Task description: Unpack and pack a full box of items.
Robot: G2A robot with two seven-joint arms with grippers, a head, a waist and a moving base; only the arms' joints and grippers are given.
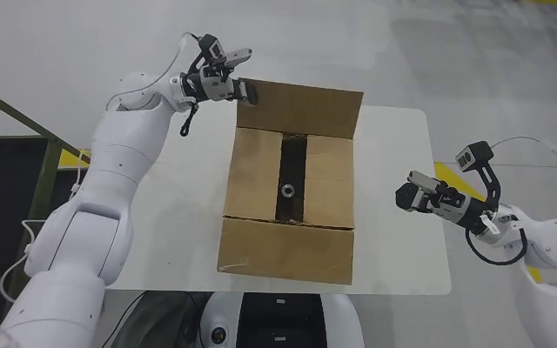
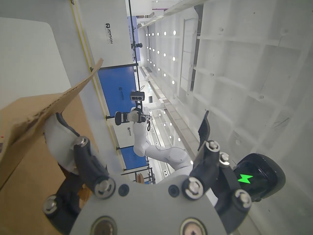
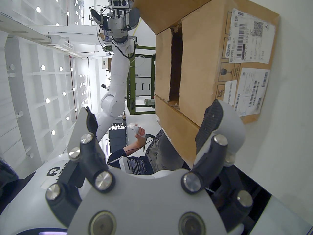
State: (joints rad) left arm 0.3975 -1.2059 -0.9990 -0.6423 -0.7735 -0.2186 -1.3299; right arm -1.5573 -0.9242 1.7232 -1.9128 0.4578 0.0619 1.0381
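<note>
- A cardboard box (image 1: 254, 187) stands in the middle of the white worktop (image 1: 174, 200), its top partly open
- The far flap (image 1: 300, 109) stands up and leans away, while the near flap (image 1: 287, 250) is folded out towards the robot
- The two side flaps (image 1: 329, 183) lie flat over the opening, with a dark gap (image 1: 292, 161) between them
- Down in that gap is one small round thing (image 1: 287, 188) with a dark centre; I cannot tell what it is, and the flaps hide the rest of the inside
- The left claw (image 1: 244, 73) is at the far flap's left corner, spread wide
- In the left wrist view one white pad (image 2: 57, 138) lies against that flap's torn edge, and the other stands well apart from it, so nothing is pinched
- The right claw (image 1: 407, 190) hangs over the right part of the worktop, beside the box and apart from it, spread and gripping nothing
- The box wall facing the right claw bears several white labels (image 3: 247, 40)
</note>
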